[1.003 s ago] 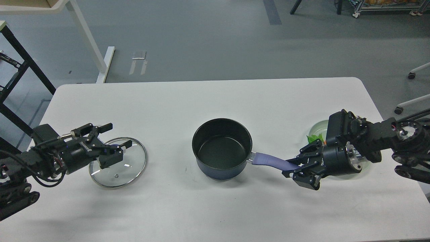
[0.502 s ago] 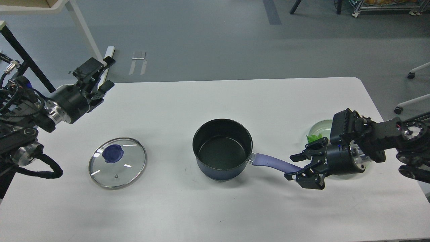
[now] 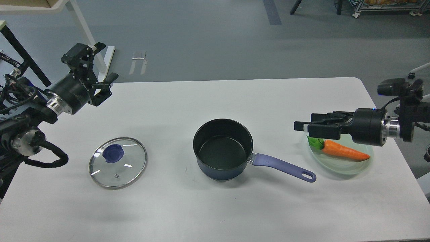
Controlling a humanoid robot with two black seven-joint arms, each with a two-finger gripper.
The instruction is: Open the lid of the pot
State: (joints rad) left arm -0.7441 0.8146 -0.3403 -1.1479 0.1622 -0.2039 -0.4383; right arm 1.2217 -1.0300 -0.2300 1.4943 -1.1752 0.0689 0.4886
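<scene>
Now lid (image 3: 118, 163) flat on table, well below-right of L hand (image 3: 95, 69) — fingers apart, empty.

Single head view, down over table (image 3: 215, 208)

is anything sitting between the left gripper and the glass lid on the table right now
Nothing visible does. The round clear glass lid with the purple-blue knob lies flat on bare white table, apart from the dark navy saucepan. The left gripper, open, hangs above the table's far left, with only bare tabletop between them.
</scene>
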